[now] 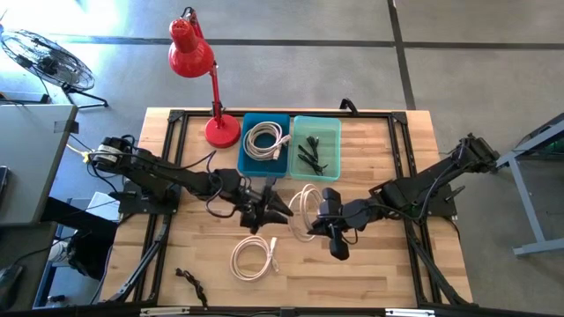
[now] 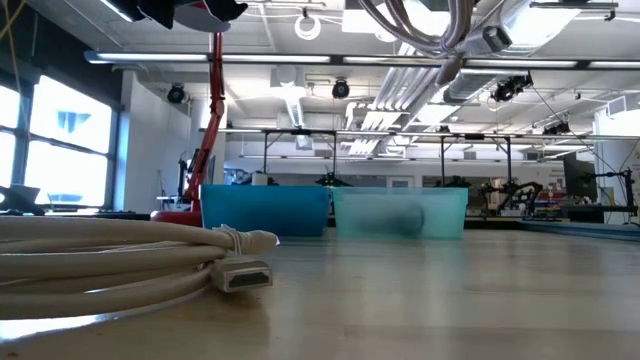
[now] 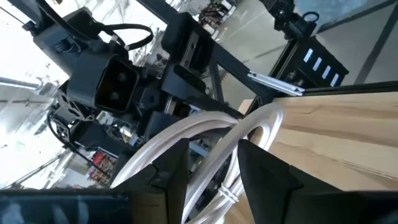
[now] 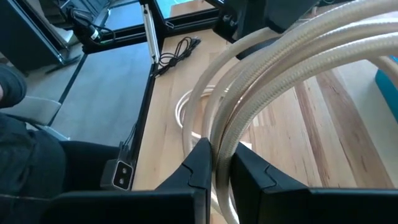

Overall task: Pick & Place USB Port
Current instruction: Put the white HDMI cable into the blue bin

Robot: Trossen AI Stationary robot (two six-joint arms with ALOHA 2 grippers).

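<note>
White cable (image 1: pixel 304 210) apparently between both pincers

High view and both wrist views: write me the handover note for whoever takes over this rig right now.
Left gripper: jaws around the lifted white cable coil at mid-table.
Right gripper: jaws shut on the same coil from the other side.
Blue bin: one white coil already inside.
Teal bin: dark cables inside.
Left: bin the held coil, then the white coil on the table's front and the dark cable near its front left corner.
</note>
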